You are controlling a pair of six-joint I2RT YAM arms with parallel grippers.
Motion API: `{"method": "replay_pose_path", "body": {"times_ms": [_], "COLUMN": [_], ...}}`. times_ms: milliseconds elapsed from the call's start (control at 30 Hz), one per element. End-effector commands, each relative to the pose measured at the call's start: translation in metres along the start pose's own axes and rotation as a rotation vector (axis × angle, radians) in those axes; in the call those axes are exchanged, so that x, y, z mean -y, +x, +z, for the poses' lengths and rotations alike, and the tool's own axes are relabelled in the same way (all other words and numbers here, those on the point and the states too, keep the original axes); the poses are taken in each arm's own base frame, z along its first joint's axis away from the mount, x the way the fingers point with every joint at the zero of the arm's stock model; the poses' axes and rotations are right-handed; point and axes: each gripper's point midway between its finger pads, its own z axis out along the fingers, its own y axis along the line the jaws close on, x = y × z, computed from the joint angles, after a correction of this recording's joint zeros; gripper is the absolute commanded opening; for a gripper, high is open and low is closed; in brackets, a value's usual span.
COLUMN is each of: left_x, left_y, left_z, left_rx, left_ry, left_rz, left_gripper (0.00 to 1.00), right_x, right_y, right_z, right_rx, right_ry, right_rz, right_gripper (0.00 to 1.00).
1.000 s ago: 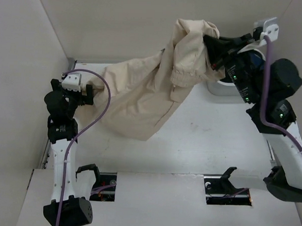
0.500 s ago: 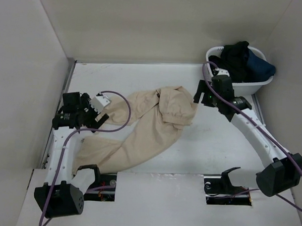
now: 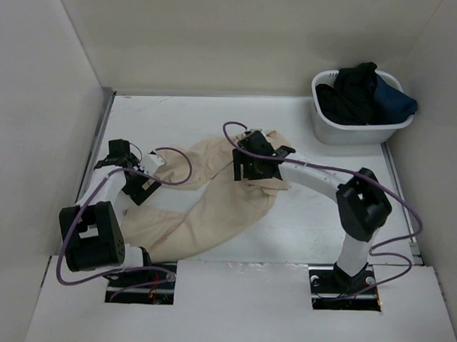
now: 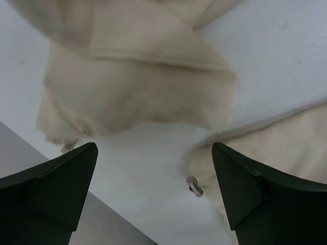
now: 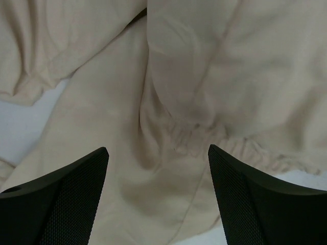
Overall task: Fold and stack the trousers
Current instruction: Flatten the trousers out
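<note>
The beige trousers (image 3: 212,197) lie crumpled on the white table, with the bunched waist at the upper right and the legs trailing to the lower left. My right gripper (image 3: 251,169) hovers open just over the waist part. In the right wrist view its jaws (image 5: 158,155) stand wide apart above gathered cloth (image 5: 168,92), holding nothing. My left gripper (image 3: 140,184) is open beside the left leg. In the left wrist view its gripper (image 4: 153,153) is over bare table, with a fold of the trousers (image 4: 138,87) ahead and a small metal fastener (image 4: 194,186) near the right finger.
A white basket (image 3: 351,135) stands at the back right corner, holding black and dark-blue garments (image 3: 359,89). Walls enclose the table on the left, back and right. Purple cables loop from both wrists over the cloth.
The right gripper let go of the trousers, which dropped from mid-air onto the table. It then swung left and down over the waist. The left arm pulled in toward the left leg.
</note>
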Motion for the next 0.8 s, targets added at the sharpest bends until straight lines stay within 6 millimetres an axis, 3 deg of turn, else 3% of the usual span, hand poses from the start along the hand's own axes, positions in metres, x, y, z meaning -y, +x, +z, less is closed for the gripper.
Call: {"method": "replay_pose_path", "body": {"times_ms": [0,100,167,300,367,433,467,567,667,767], "left_x": [-0.021,-0.028,-0.036,-0.056,-0.071,-0.102,-0.117,-0.160,-0.181,-0.191], "left_y": [-0.033,-0.024,-0.018,-0.019,-0.019,-0.023,-0.025,-0.033,-0.040,-0.045], "left_z": [0.006,0.026,0.035,0.034,0.028,0.006,-0.009,-0.072,-0.132,-0.187], "left_rx": [0.063,0.010,-0.021,-0.010,-0.001,0.041,0.063,0.157,0.222,0.265], "left_ry": [-0.076,-0.093,-0.106,-0.159,-0.210,-0.313,-0.361,-0.509,-0.610,-0.691], "left_rz": [0.076,0.092,0.063,-0.011,-0.038,-0.083,-0.103,-0.145,-0.154,-0.170], "left_gripper": [1.00,0.99,0.80,0.21,0.08,0.00,0.00,0.00,0.00,0.00], "right_x": [0.001,0.025,0.041,0.066,0.076,0.086,0.092,0.104,0.103,0.104], "right_y": [-0.030,-0.028,-0.022,-0.021,-0.031,-0.049,-0.062,-0.107,-0.149,-0.169], "right_z": [0.017,0.027,0.032,0.031,0.026,0.010,-0.004,-0.072,-0.160,-0.243], "right_rx": [0.070,0.058,0.034,0.017,0.036,0.079,0.116,0.281,0.480,0.618], "right_ry": [0.057,0.127,0.162,0.195,0.204,0.204,0.204,0.165,0.082,0.028], "right_rz": [0.012,0.033,0.036,0.040,0.047,0.062,0.076,0.126,0.092,0.031], "right_gripper": [0.81,0.60,0.42,0.04,0.00,0.00,0.00,0.00,0.00,0.00]}}
